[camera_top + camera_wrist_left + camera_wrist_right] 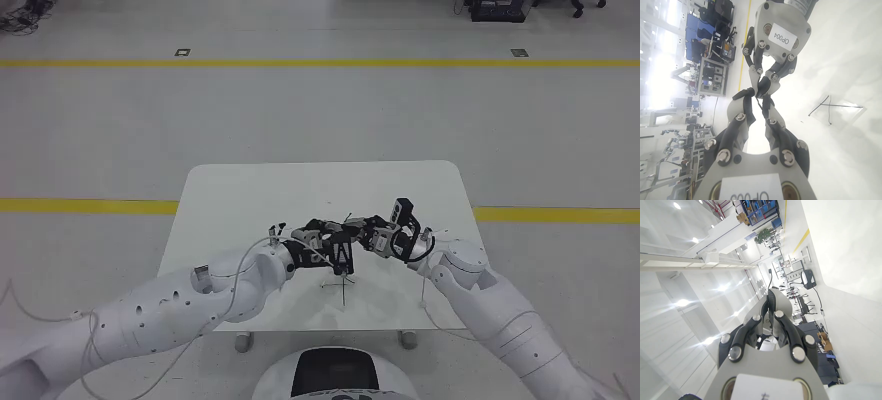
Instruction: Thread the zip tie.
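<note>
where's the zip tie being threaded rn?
Left wrist view: the zip tie runs from the right gripper's shut tips into the gap between the left gripper's fingers, above the table middle.

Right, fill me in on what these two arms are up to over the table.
Both arms are held above the white table, with their grippers meeting tip to tip. The right gripper is shut on a thin black zip tie, whose strap runs across to the left gripper facing it. Whether the strap has gone through its head cannot be seen. A few spare zip ties lie crossed on a clear sheet on the table.
</note>
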Controlling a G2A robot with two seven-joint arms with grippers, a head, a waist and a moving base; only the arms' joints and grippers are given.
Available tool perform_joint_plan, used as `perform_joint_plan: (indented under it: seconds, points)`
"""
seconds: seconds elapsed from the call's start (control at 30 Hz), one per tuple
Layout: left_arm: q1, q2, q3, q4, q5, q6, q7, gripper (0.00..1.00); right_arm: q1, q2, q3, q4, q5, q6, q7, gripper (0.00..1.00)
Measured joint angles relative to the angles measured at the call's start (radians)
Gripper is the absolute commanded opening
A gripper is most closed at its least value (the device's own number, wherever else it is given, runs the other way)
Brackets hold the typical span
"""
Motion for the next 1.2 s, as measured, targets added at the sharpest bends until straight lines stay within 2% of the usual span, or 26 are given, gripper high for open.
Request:
perform_joint_plan:
  seconds: [0.13, 0.17, 0.27, 0.3, 0.33, 0.43, 0.53, 0.63, 0.7, 0.83, 0.97, 1.03, 1.2]
  points:
    - [-0.008, 0.000, 0.010, 0.000, 0.000, 0.003, -0.001, 0.05, -0.003, -0.002, 0.005, 0.000, -0.004, 0.002, 0.004, 0.00]
    - [-0.010, 0.000, 0.013, 0.000, 0.000, 0.004, -0.001, 0.00, -0.004, -0.003, 0.007, 0.000, -0.005, 0.003, 0.006, 0.00]
    - [-0.015, 0.000, 0.020, 0.001, 0.000, 0.005, -0.001, 0.00, -0.006, -0.005, 0.010, 0.001, -0.006, 0.004, 0.009, 0.00]
    - [-0.017, 0.000, 0.022, 0.001, 0.000, 0.006, -0.001, 0.00, -0.007, -0.006, 0.011, 0.001, -0.007, 0.005, 0.011, 0.20]
    - [-0.018, 0.000, 0.023, 0.001, 0.000, 0.007, -0.001, 0.00, -0.007, -0.006, 0.012, 0.002, -0.009, 0.006, 0.012, 1.00]
    - [-0.014, 0.000, 0.025, 0.004, 0.000, 0.019, 0.000, 0.00, -0.010, -0.008, 0.017, 0.003, -0.009, 0.010, 0.011, 1.00]
    - [0.012, 0.000, 0.003, 0.017, -0.040, 0.056, 0.006, 0.00, -0.018, -0.008, 0.027, 0.002, -0.010, 0.009, 0.012, 1.00]
    - [0.040, 0.005, -0.040, 0.045, -0.156, 0.078, 0.032, 0.00, -0.033, -0.006, 0.045, 0.002, -0.017, -0.001, 0.013, 1.00]
    - [0.063, 0.012, -0.077, 0.073, -0.268, 0.080, 0.066, 0.00, -0.044, -0.004, 0.059, 0.003, -0.017, -0.008, 0.014, 1.00]
    - [0.110, 0.031, -0.147, 0.134, -0.489, 0.041, 0.164, 0.00, -0.053, -0.003, 0.071, 0.002, -0.023, -0.007, 0.017, 1.00]
    - [0.161, 0.051, -0.210, 0.187, -0.666, -0.030, 0.279, 0.00, -0.053, -0.003, 0.070, 0.002, -0.023, -0.006, 0.017, 1.00]
    - [0.166, 0.055, -0.222, 0.189, -0.675, -0.043, 0.306, 0.00, -0.053, -0.003, 0.070, 0.002, -0.023, -0.006, 0.017, 1.00]
    - [0.165, 0.055, -0.220, 0.188, -0.668, -0.041, 0.301, 0.00, -0.053, -0.003, 0.070, 0.002, -0.023, -0.006, 0.017, 1.00]
